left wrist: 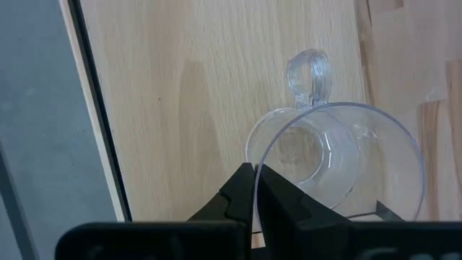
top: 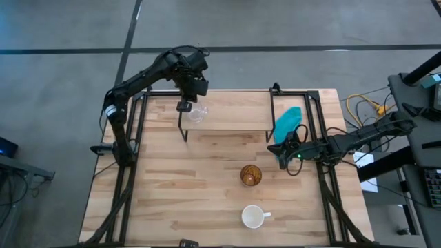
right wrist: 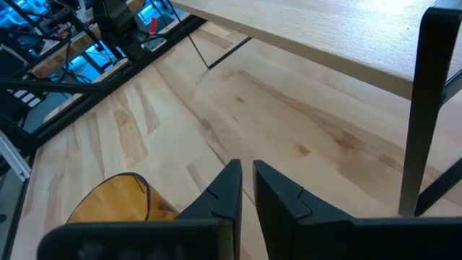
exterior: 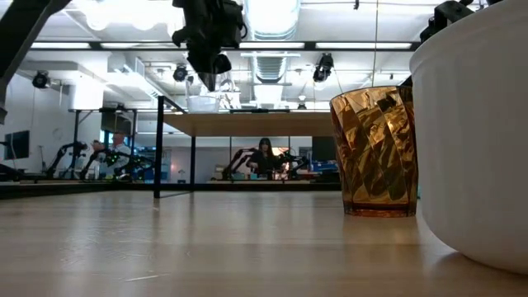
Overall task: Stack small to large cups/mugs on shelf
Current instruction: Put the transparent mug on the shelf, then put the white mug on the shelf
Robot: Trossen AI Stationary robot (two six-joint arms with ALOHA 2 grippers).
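white mug [exterior: 487,140], left claw [left wrist: 254,180] seemingly pinching glass cup [left wrist: 336,155]

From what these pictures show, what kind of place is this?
Probably a robotics lab: more robot arms stand on benches behind the table, a person sits at one, and cables lie beside the rig.

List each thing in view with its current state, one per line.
Clear glass cup: upright on the shelf, its rim pinched by the left gripper.
Amber tumbler: upright on the tabletop, untouched.
White mug: upright on the tabletop, handle toward the right arm's side.
Shelf: holds only the glass cup, near its left end.
Left gripper: shut on the cup's rim.
Right gripper: nearly shut, empty, above the tabletop.
Teal cloth: lying at the shelf's right end.
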